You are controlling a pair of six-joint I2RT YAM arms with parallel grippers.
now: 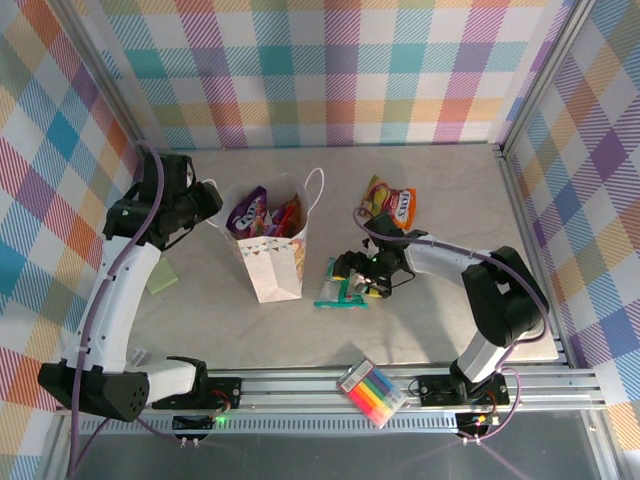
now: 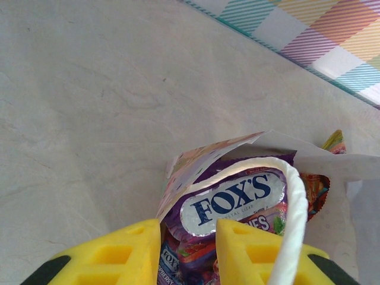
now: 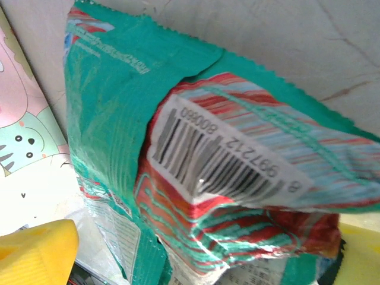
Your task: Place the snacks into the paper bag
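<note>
The right fingers (image 3: 37,244) are open over the teal packet (image 3: 116,113); lift it well clear of the paper bag (image 1: 275,262) rim, which the spread left fingers (image 2: 116,256) straddle.

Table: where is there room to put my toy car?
Bare table lies in front, between the paper bag and the near rail, and along the back wall. Crowded: beside the bag, where the right gripper is open over the teal packet near the orange packets.

Overhead view down on table (image 1: 430,330), 2 wrist views close, paper bag (image 1: 272,262) shared
</note>
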